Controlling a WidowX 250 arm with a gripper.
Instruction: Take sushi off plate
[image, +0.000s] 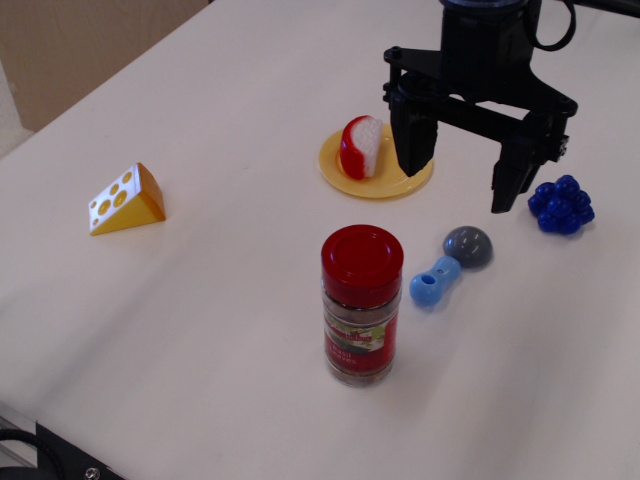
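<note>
Sushi, red shell w/ white face, upright on plate; fingers spread.

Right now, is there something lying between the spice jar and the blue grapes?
Yes. In the only view, a small toy with a grey cap and light blue stem lies on the table between the jar and the grapes.

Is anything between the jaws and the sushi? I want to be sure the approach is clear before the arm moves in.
Nothing visible. The open gripper hangs just right of the sushi on the plate, with no object between them. The jar stands apart, nearer the camera.
</note>
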